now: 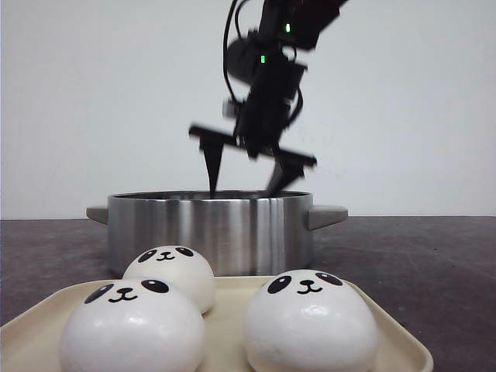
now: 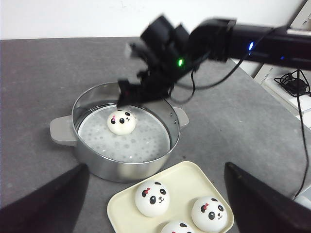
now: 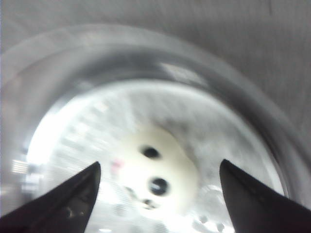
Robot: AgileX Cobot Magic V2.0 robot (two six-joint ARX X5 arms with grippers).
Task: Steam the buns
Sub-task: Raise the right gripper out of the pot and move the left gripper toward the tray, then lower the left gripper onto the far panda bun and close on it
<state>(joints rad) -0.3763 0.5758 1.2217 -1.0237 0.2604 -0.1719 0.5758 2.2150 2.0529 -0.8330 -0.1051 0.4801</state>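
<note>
Steel pot (image 1: 209, 232) hides bun (image 2: 121, 122) frontally | right gripper (image 1: 249, 172) fingers wide, empty

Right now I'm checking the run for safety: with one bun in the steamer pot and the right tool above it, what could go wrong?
1. The open right tool hangs just over the bun; it might snag or dent it on retreat.
2. Its fingertips sit near the steamer pot rim and could clip it.
3. Three buns crowd the tray; a grasp may nudge neighbours.
</note>
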